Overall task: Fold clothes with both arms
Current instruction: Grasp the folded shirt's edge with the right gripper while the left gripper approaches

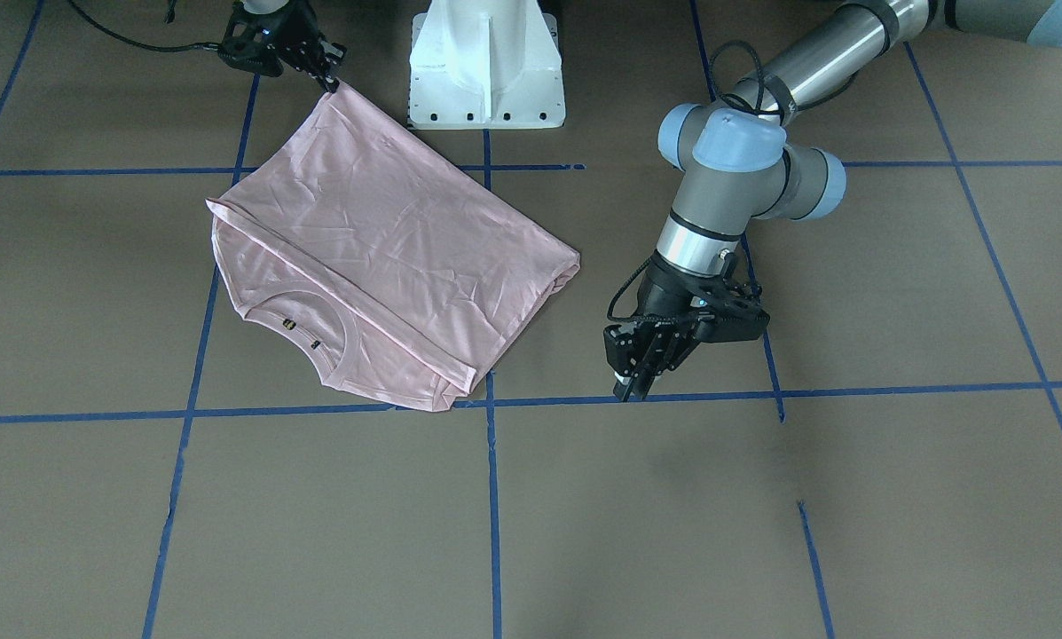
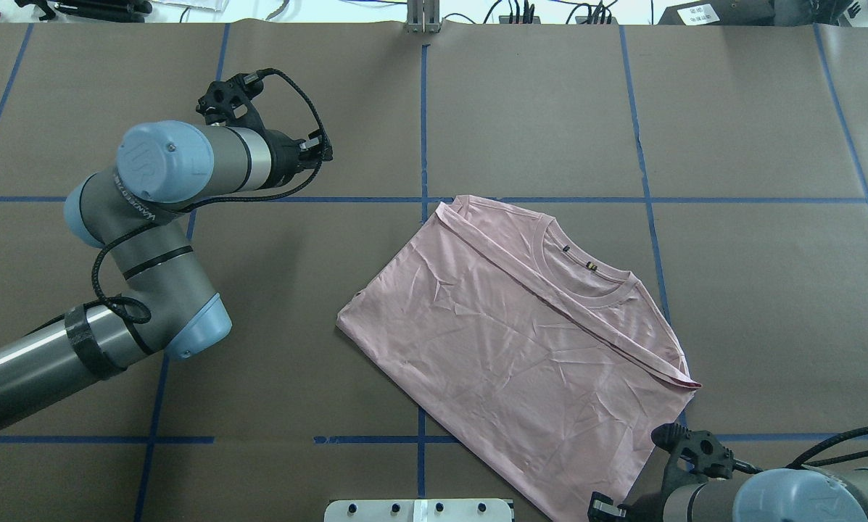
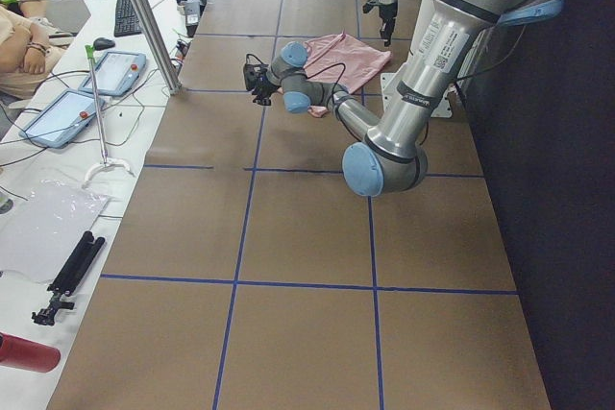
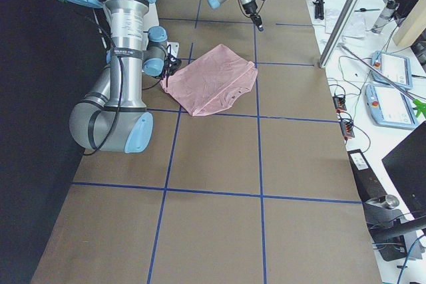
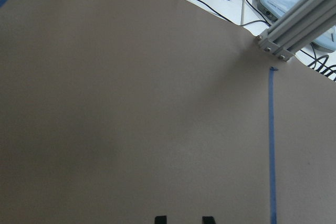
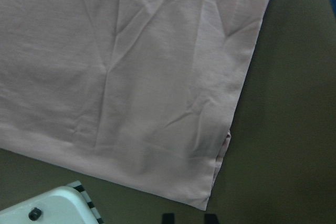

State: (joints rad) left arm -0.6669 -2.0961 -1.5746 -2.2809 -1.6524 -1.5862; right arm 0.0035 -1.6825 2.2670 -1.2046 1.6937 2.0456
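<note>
The pale pink T-shirt (image 1: 380,240) lies folded flat on the brown table, its ribbed collar (image 2: 586,272) showing beyond the folded-over layer. My right gripper (image 1: 322,75) sits at the shirt's corner nearest the robot base. In the right wrist view its fingertips (image 6: 168,217) stand apart, open, with the shirt's hem corner (image 6: 207,203) just ahead of them. My left gripper (image 1: 634,383) hangs open over bare table, well to the side of the shirt, tips close to a blue tape line. The left wrist view shows only brown table between its fingertips (image 5: 160,219).
The white pedestal base (image 1: 486,62) stands just behind the shirt. Blue tape lines (image 1: 492,497) grid the table. An aluminium post (image 5: 294,30) rises at the far edge. Tablets (image 3: 58,112), a keyboard and a person's arm (image 3: 24,40) are at the side desk.
</note>
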